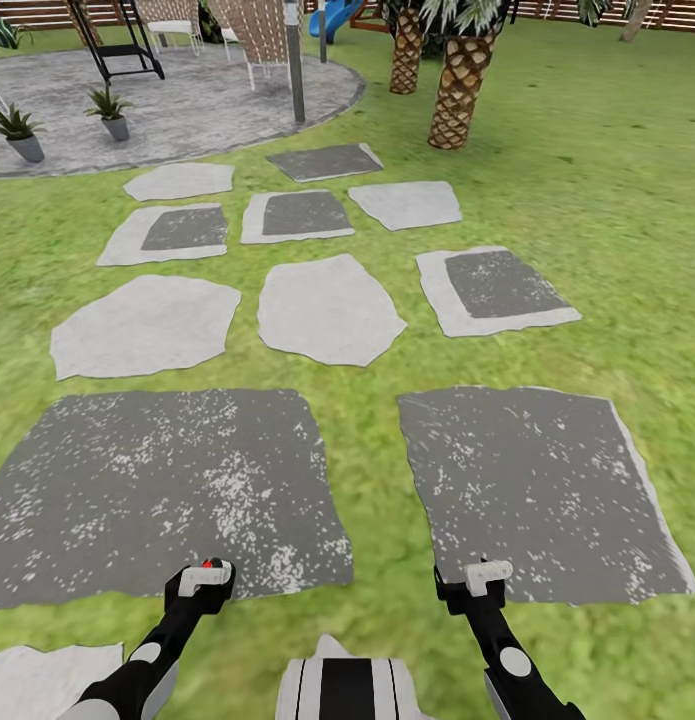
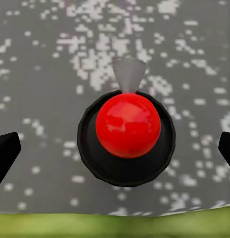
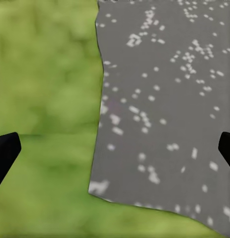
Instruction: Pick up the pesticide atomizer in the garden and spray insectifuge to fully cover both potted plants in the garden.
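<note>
Left wrist view: red-topped black spray bottle with grey nozzle (image 2: 127,131) between the widely parted fingers of the left gripper (image 2: 115,148), over speckled grey paving slab (image 2: 40,59). Right gripper (image 3: 115,148) spread, holding nothing, above slab edge and green lawn (image 3: 45,74). Head view, far left: two grey-potted plants (image 1: 17,128) on round grey patio (image 1: 197,100).

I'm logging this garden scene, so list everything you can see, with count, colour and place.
Stepping stones: about eleven, grey, some dark and speckled, across the lawn ahead.
Lawn: green, all around.
Patio: one, round, grey, far left.
Plants in grey pots: two, thin spiky green leaves, on the patio's left.
Palm trunks: two, brown, far centre-right.
Poles: two, grey, one at the patio's near right edge, one farther back.
Chairs: pale woven seats, back of patio.
Black frame: one, on the patio.
Fence: brown slats, far edge.
Left claw: open, over dark paving; a red ball on a black disc in its wrist view.
Right claw: open, over the paving's edge.
</note>
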